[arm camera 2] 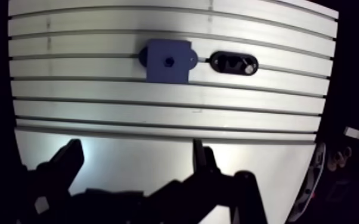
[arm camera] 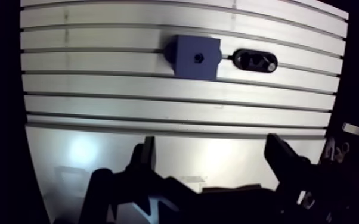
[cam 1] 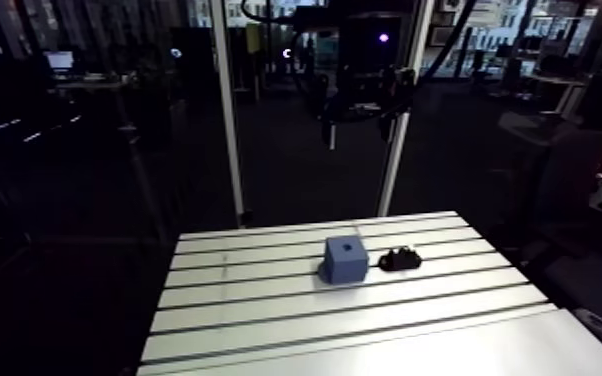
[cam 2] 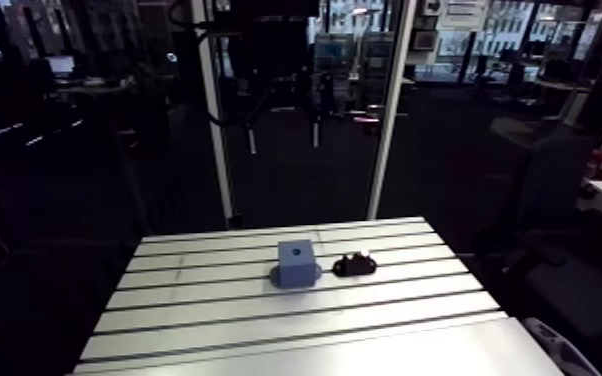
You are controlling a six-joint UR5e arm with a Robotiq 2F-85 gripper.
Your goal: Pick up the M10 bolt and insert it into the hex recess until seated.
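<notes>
In the wrist view we look straight down on the blue block (arm camera: 194,56), with the dark recess (arm camera: 198,58) in its top, and on the M10 bolt (arm camera: 257,61) lying in a black cradle (arm camera: 237,58) just beside it. The arm view shows only a cube and a dark lump on the table (cam 1: 265,320). The hand (arm camera: 212,143) hangs high over the table's near part, well apart from both, fingers spread wide and empty.

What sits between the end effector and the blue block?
Nothing; the wrist view shows only bare table between the open end effector and the blue block.
</notes>
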